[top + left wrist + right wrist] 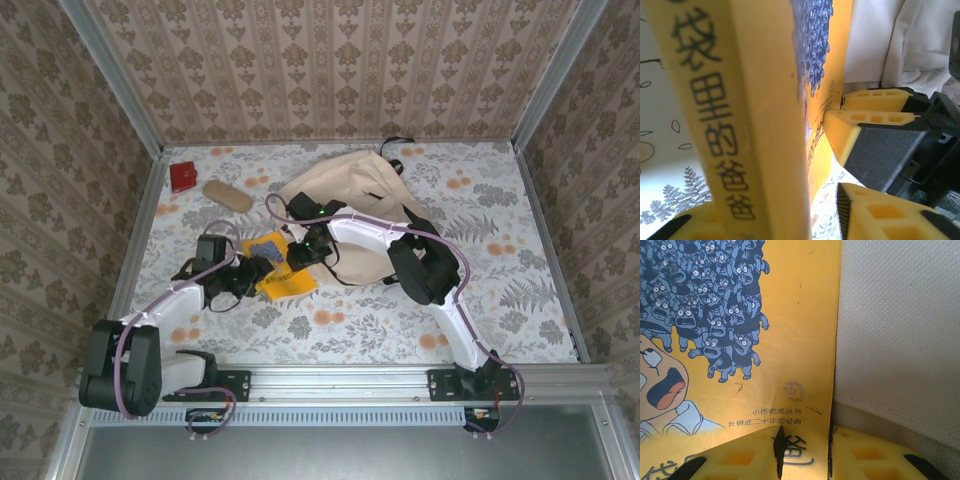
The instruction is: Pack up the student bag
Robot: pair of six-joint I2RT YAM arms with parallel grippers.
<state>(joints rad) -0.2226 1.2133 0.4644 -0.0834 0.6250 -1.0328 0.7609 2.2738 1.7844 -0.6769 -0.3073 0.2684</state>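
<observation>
Two-armed hold of book (285,284) beside bag (350,190).
Lies just near-left of bag, itself at far centre of table (520,230); pinched at bagward edge by right gripper (301,254); spine between jaws of left gripper (260,268), clamped or not cannot tell.

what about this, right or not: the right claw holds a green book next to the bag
No: the book is yellow, not green, as the right wrist view shows. The right claw does hold it next to the bag.
</observation>
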